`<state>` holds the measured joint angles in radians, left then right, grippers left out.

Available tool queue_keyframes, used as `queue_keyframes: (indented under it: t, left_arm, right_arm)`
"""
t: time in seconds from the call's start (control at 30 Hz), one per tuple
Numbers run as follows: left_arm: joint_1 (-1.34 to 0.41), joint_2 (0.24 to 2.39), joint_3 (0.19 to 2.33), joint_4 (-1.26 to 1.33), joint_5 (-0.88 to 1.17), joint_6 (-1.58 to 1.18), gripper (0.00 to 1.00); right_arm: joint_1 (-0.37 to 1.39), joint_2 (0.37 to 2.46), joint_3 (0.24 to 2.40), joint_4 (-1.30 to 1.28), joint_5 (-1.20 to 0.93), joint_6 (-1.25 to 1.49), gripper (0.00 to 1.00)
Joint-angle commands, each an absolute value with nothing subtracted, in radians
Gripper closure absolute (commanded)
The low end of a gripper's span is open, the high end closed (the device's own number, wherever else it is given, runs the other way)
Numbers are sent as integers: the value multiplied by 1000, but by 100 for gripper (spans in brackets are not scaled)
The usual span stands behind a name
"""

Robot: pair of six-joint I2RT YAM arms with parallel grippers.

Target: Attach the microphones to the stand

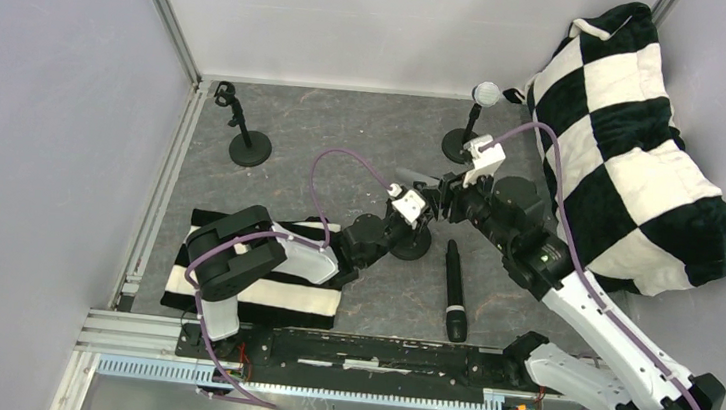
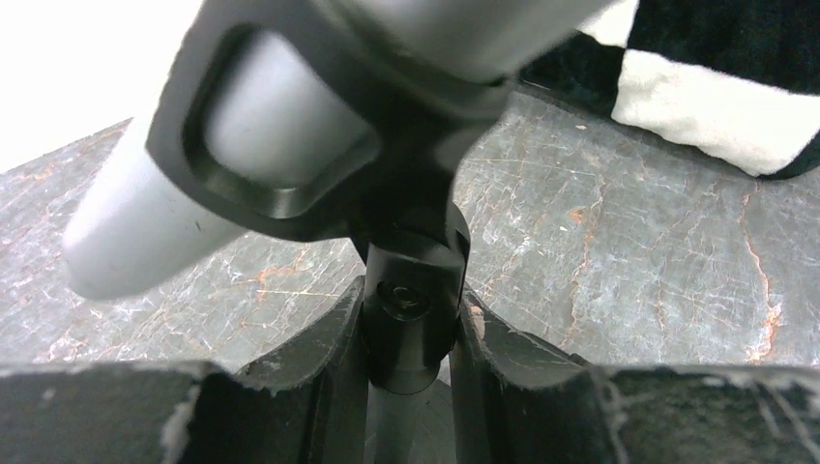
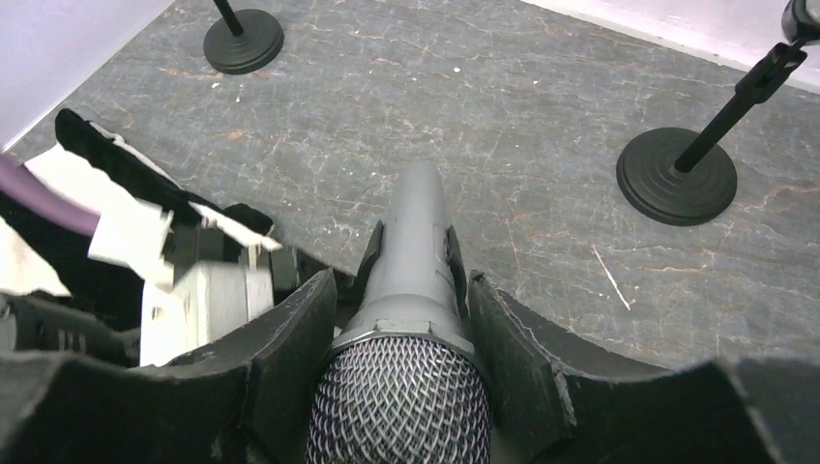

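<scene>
Left arm reaches low over the striped cloth (image 1: 249,300) to mid-table, left gripper (image 2: 411,311) pinched tight on the neck of the middle stand (image 2: 406,343) just under its clip. The right arm stretches in long from the near right corner, right gripper (image 3: 404,290) clamped on the silver-grey microphone (image 3: 411,232) behind its mesh head, barrel lying in that clip. The black microphone (image 1: 455,289) lies flat just beside them, a third microphone (image 1: 486,94) sits on the back-right stand (image 1: 460,146), the checkered bag (image 1: 636,141) crowds the right arm, and bare table (image 1: 346,133) lies open toward the back-left stand (image 1: 244,143).
</scene>
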<state>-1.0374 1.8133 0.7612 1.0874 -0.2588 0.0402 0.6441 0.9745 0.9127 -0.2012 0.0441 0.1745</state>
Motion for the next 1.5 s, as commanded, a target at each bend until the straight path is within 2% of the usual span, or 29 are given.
queue_keyframes:
  t: [0.0,0.2,0.53,0.73,0.9,1.13,1.47]
  left_arm:
    - [-1015,1825,769,1020,-279,-98,98]
    - [-1014,1825,772,1013,-270,-100,98]
    - [-1015,1813,760,1007,-266,-78,98]
    - [-1006,1818,749,1042,-302,-95,98]
    - [-930,1854,817,1046,-251,-129,98]
    - [-784,2002,1058,984,-196,-80,98]
    - [-659,2358,1613,841,-210,43,98]
  right_arm:
    - [655,918,787,-270,2,196,59]
    - [655,821,732,-175,3,217,50]
    - [655,739,918,-12,14,177,25]
    - [654,633,916,-40,103,106,24]
    - [654,538,824,-99,179,68,24]
    - [655,441,700,-84,232,33,25]
    - [654,402,613,-57,263,9,25]
